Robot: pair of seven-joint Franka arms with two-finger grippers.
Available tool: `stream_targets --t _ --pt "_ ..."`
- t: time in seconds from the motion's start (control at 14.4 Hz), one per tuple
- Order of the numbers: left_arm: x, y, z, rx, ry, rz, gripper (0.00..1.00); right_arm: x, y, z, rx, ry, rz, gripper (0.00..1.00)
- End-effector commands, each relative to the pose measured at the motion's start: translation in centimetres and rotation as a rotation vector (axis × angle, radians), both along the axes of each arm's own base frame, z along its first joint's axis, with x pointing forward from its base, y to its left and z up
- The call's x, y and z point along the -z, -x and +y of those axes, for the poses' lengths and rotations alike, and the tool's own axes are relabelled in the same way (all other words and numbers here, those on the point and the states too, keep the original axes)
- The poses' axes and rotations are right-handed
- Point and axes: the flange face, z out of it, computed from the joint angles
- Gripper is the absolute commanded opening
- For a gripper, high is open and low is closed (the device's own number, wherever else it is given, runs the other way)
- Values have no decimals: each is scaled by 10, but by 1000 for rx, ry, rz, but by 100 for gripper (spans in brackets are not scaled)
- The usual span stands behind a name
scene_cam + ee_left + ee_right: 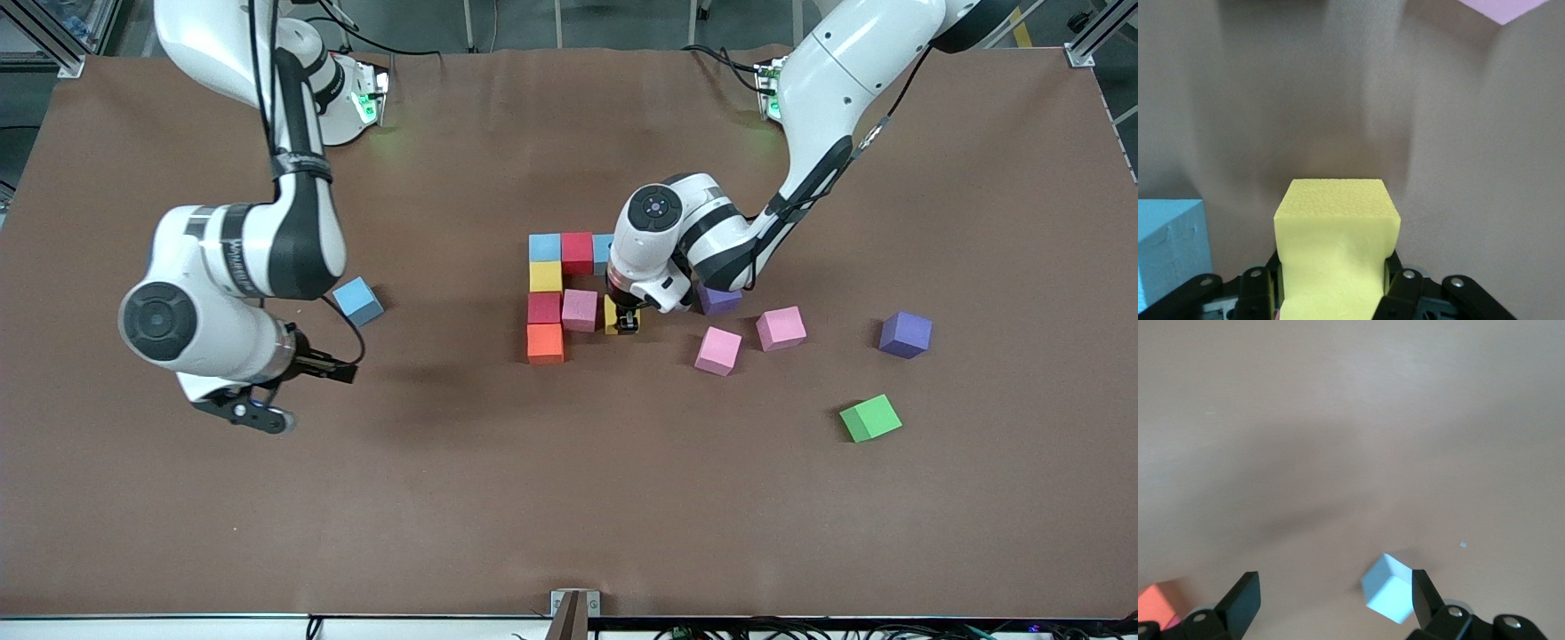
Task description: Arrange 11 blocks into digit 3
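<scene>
Clamping a yellow block (1336, 243), the left gripper (626, 320) sets it beside the pink block (580, 310) in the figure's middle row, a small gap still between them; the right gripper (333, 366) moves wide open near a stray light blue block (357, 300).

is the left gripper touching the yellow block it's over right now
Touching. The left wrist view shows the left gripper with its fingers pressed against both sides of the yellow block, no gap on either side.
</scene>
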Motion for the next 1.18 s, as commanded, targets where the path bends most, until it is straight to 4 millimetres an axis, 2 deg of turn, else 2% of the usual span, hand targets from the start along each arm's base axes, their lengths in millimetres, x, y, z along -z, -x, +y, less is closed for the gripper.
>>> stream_targets --t 0.0,0.14,0.35,0.49,0.55,0.83,1.11 --pt "1 0 -9 2 2 -15 13 2 29 -32 135 3 -7 100" --pt "2 -3 -10 -1 5 -16 13 10 55 -45 251 15 -30 100" --pt "2 1 -13 -13 4 -14 13 27 101 -28 368 70 -97 100" --pt "2 3 -14 -11 2 -12 13 52 130 -18 423 27 -128 100" --pt "2 4 -15 -8 1 -13 13 66 139 -18 454 5 -124 100" --pt "4 6 -15 -10 -2 -8 14 98 163 -18 480 6 -126 100" --pt "7 11 -16 -6 -31 7 16 122 177 -13 493 7 -130 100"
